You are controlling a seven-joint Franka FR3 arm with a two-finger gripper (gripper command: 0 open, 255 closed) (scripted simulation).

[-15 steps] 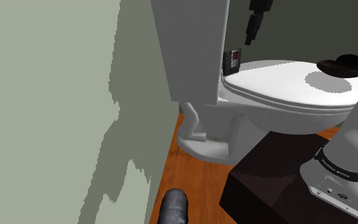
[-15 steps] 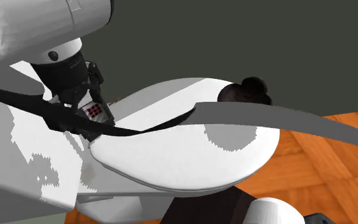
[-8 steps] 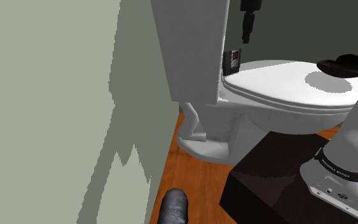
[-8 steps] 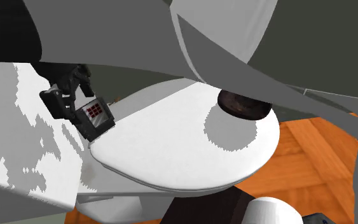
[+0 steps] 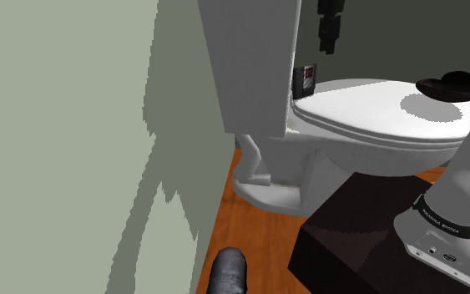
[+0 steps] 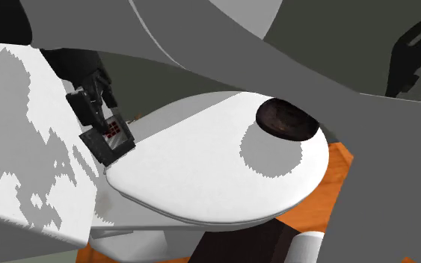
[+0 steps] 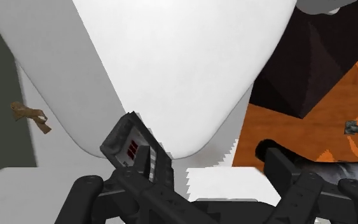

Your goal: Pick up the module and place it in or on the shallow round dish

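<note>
Fingers (image 7: 279,167) of the all-black two-finger gripper (image 5: 329,43) stand apart and empty, above the small dark-grey boxy module with red squares (image 5: 305,78). It leans against the white toilet tank (image 5: 254,58) at the rear of the white toilet lid (image 5: 366,104), so I judge a descent comes next. The black shallow round dish (image 5: 450,86) sits well apart at the lid's front. Whether a finger touches the module is unclear; the shoulder view's top edge crops the gripper

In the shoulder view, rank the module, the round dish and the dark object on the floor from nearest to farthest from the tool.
1. Module, just below the tool, at the back of the lid.
2. Round dish, at the lid's front, toward the view's right.
3. Dark object, at the view's bottom edge.
</note>
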